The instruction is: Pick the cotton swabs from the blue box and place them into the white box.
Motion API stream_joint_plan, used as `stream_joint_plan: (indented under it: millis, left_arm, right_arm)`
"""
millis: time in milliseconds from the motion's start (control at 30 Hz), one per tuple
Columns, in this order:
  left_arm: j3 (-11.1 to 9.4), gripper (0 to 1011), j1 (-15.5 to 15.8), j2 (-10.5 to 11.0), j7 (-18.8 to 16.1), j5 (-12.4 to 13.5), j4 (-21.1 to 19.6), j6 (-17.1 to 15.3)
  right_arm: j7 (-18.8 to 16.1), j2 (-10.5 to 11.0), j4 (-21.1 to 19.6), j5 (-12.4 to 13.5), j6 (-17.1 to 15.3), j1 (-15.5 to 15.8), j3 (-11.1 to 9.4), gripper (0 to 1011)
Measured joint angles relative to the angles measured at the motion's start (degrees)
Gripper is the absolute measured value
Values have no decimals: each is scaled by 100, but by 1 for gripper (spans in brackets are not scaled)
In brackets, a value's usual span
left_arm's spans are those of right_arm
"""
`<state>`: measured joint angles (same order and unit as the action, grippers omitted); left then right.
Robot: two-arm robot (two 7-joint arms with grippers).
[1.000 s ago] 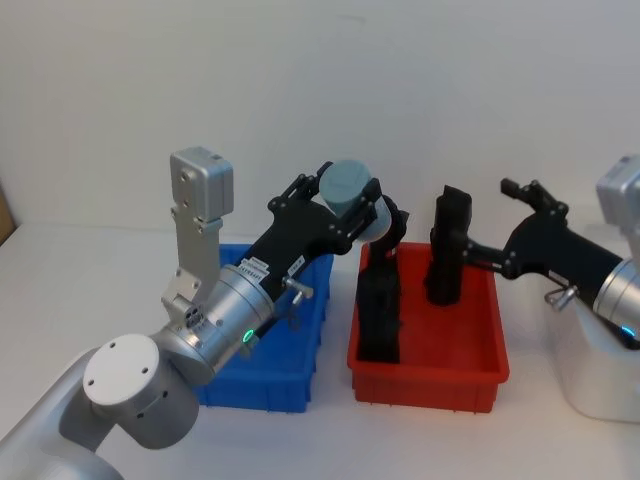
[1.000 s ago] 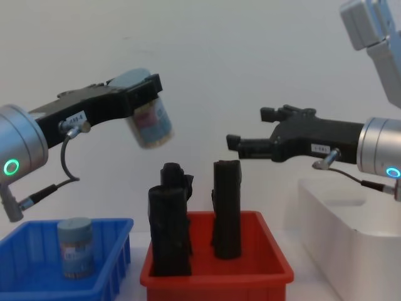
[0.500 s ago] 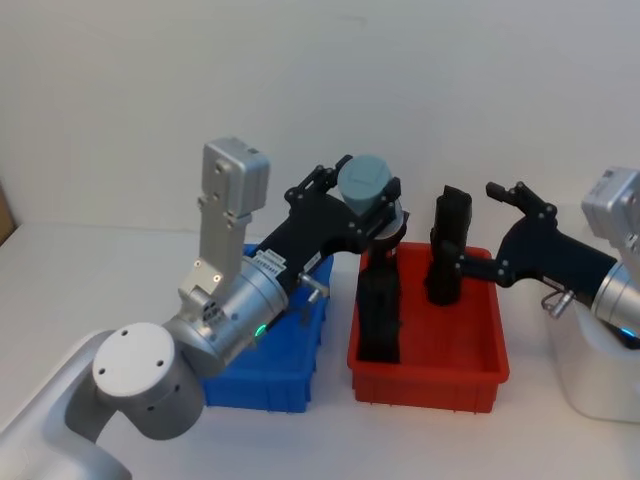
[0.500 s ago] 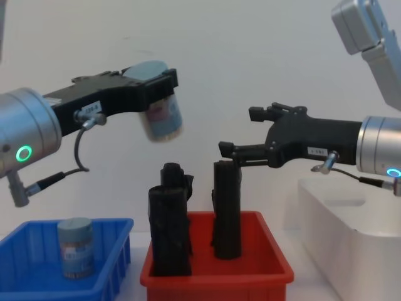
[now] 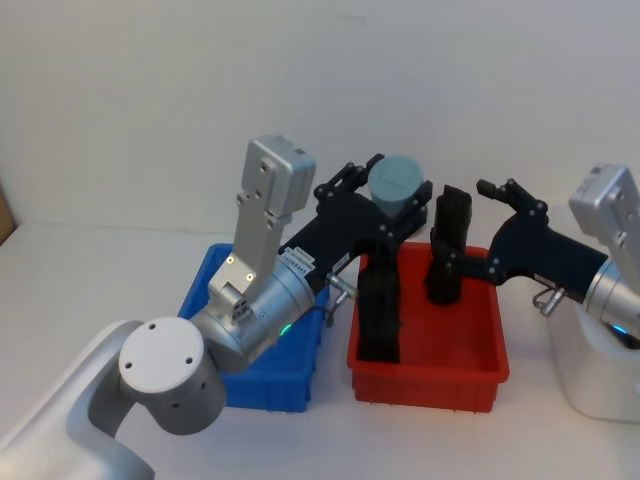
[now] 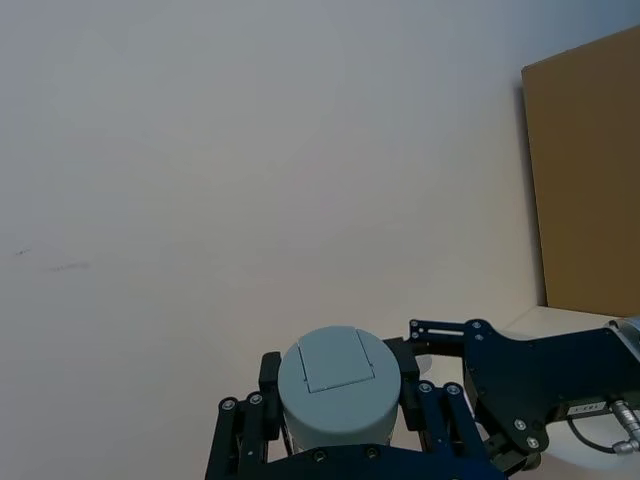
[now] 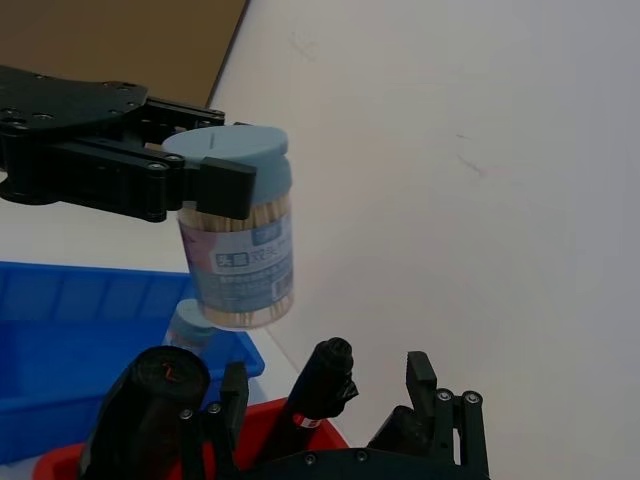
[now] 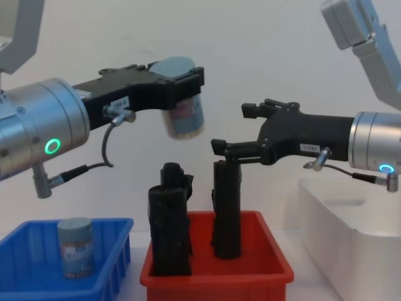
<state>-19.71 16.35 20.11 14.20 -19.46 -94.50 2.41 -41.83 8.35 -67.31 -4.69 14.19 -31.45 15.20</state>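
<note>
Left gripper (image 8: pixel 182 83) clamped on a cotton swabs tub (image 8: pixel 185 116) near its lid, tilted, upper centre of chest view. Right gripper (image 8: pixel 233 128), fingers apart, faced it from the right. Handover looked due: the tub body wanted seating squarely between those fingers before release. Black rolls (image 8: pixel 169 232) in the red bin (image 8: pixel 213 279) stood just beneath, crowding the lower finger. Second tub (image 8: pixel 75 248) sat in blue box (image 8: pixel 37 286), lower left; white box (image 8: pixel 341 226) lower right.

**A:** so where's the left gripper (image 8: pixel 180 76) at?

**B:** up high, arm reaching forward and inward, fingers clamped on the lid end of the cotton swabs (image 8: pixel 186 117). The right gripper (image 8: pixel 230 128) points back at it from the other side, roughly level, jaws spread wide.
</note>
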Motion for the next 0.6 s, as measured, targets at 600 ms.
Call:
stream_joint_plan:
  millis: [600]
  left_arm:
    - [-59,670,43,-109,75,101,58,-16]
  right_arm:
    - [-111,-18,-110,-217,-401,40,191,1001]
